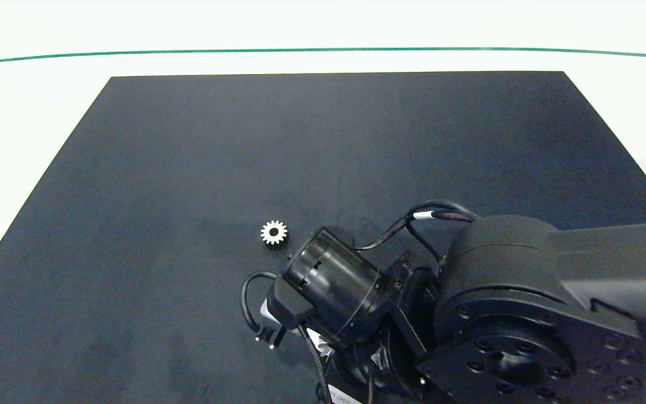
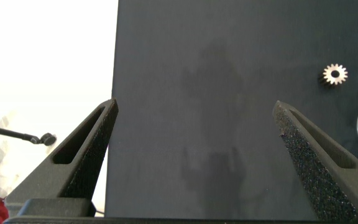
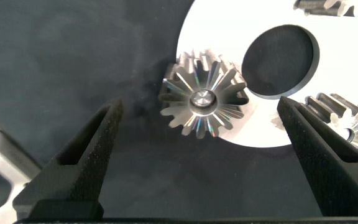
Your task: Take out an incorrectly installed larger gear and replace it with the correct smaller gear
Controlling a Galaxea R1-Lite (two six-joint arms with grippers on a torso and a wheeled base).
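The larger gear, shiny silver with long pointed teeth, sits on a pin at the edge of a white round plate. My right gripper is open, one finger on each side of this gear and apart from it. In the head view the right arm hides that gripper, the plate and the larger gear. The smaller gear, whitish with stubby teeth, lies flat on the black mat just beyond the right wrist. My left gripper hangs open over the mat's side edge, far from the smaller gear.
The plate has a large round hole. A small grey gear sits on it close to one right finger, and another lies at its far rim. White table surrounds the mat, with a green line beyond.
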